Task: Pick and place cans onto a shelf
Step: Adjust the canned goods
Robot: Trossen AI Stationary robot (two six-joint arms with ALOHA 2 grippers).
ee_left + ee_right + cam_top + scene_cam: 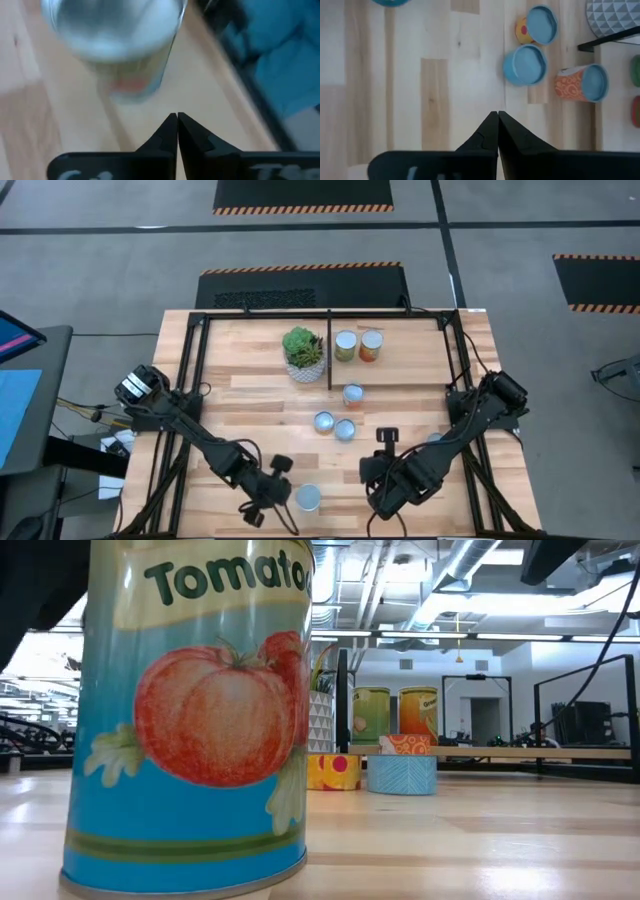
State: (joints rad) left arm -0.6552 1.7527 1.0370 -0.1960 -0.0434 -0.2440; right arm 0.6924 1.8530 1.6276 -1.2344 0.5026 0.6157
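Filling the low view, tomato can (190, 710) shows its label, hidden overhead.

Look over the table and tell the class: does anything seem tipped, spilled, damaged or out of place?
Nothing stands out. The tomato can stands upright near the left gripper, the cans in the shelf are upright beside the potted succulent, and four loose cans stand unspilled.

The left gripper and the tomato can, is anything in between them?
No. In the left wrist view only bare wood lies between the shut left gripper and the tomato can.
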